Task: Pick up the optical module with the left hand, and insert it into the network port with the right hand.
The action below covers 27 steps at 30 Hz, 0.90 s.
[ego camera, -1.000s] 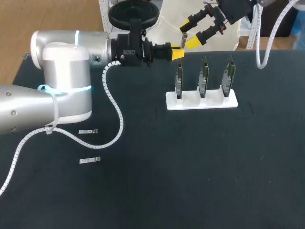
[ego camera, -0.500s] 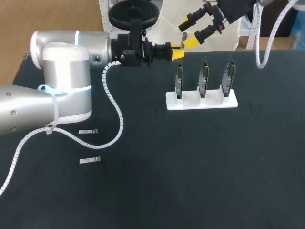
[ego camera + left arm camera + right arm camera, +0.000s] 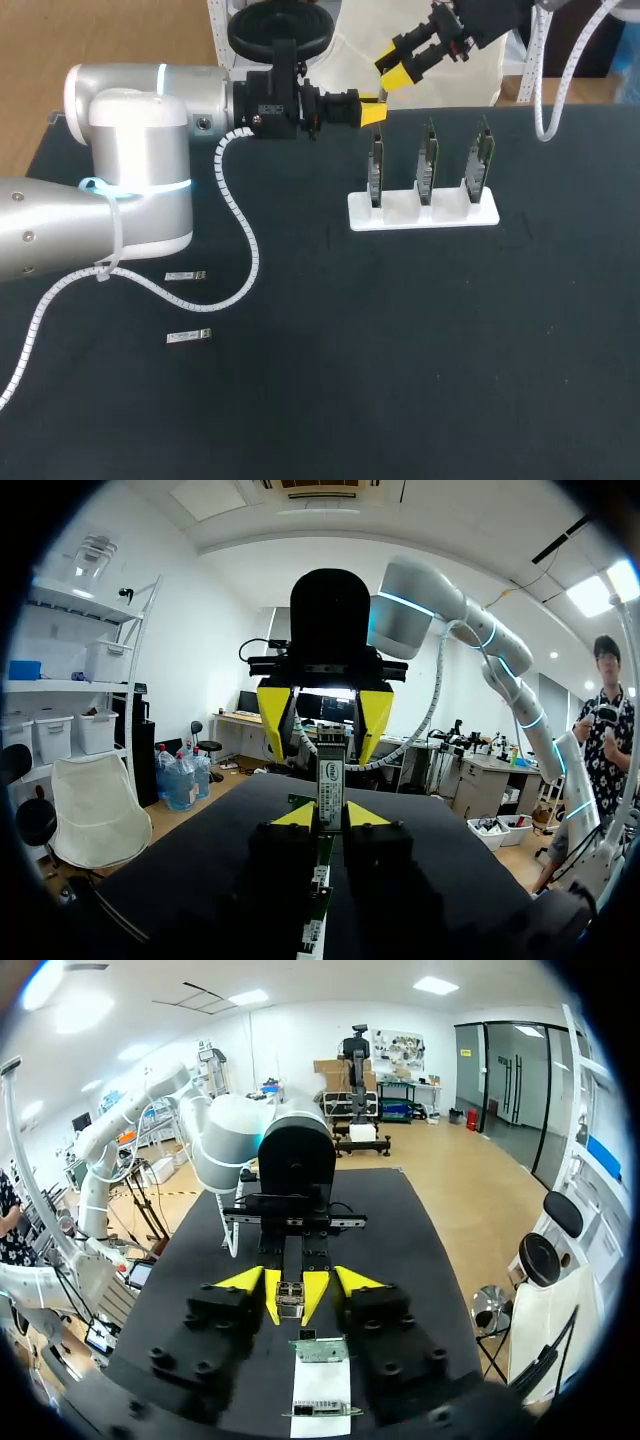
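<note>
The black table [image 3: 400, 350] lies under both arms, and the action is above its far edge. The left gripper [image 3: 373, 112] has its two yellow tips pressed on the optical module [image 3: 331, 780] from both sides, and holds it in the air so that it sticks out past the tips. The right gripper [image 3: 397, 68] faces it from the opposite side. Its fingers stand wide, one on each side of the module's free end, and do not touch it. Just beside and below the grippers, a white rack [image 3: 422, 212] on the table carries three green boards [image 3: 428, 160], which stand upright in a row. Well apart, near the left arm's base, two spare modules [image 3: 185, 275] lie flat, one nearer than the other.
</note>
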Available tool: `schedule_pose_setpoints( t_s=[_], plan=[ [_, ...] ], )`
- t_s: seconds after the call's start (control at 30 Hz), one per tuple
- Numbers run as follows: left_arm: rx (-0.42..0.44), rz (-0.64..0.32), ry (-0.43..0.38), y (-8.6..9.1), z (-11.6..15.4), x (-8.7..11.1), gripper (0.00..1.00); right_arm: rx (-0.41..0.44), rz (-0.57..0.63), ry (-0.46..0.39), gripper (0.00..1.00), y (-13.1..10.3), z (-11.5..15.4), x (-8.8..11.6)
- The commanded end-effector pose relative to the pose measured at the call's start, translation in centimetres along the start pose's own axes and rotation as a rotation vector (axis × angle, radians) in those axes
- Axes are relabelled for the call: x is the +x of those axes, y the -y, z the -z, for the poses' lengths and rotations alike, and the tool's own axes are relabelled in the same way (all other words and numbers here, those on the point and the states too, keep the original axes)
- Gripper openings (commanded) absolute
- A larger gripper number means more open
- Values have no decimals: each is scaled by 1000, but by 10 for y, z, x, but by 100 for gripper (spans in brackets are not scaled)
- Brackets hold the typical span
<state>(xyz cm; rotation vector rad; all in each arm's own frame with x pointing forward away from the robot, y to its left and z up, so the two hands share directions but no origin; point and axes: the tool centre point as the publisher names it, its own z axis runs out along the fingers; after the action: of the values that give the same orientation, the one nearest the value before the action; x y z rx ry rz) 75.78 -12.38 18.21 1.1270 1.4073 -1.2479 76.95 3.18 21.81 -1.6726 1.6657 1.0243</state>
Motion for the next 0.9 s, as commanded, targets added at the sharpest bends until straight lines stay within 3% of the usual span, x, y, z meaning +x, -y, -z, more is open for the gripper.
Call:
schedule_pose_setpoints(
  t_s=[0.03,0.3,0.37,0.7,0.9],
  plan=[
    [-7,-2,3,2,1,1,0,-2,3,-4,0,1,0,-1],
    [-7,-2,3,2,1,1,0,-3,8,-9,0,2,0,-1],
    [-7,-2,3,2,1,1,100,-4,9,-10,0,2,0,-2],
    [-7,-2,3,2,1,1,100,0,9,-10,0,2,3,-1],
    [-21,-42,-56,6,10,1,100,5,6,-10,0,1,4,0]
  ],
)
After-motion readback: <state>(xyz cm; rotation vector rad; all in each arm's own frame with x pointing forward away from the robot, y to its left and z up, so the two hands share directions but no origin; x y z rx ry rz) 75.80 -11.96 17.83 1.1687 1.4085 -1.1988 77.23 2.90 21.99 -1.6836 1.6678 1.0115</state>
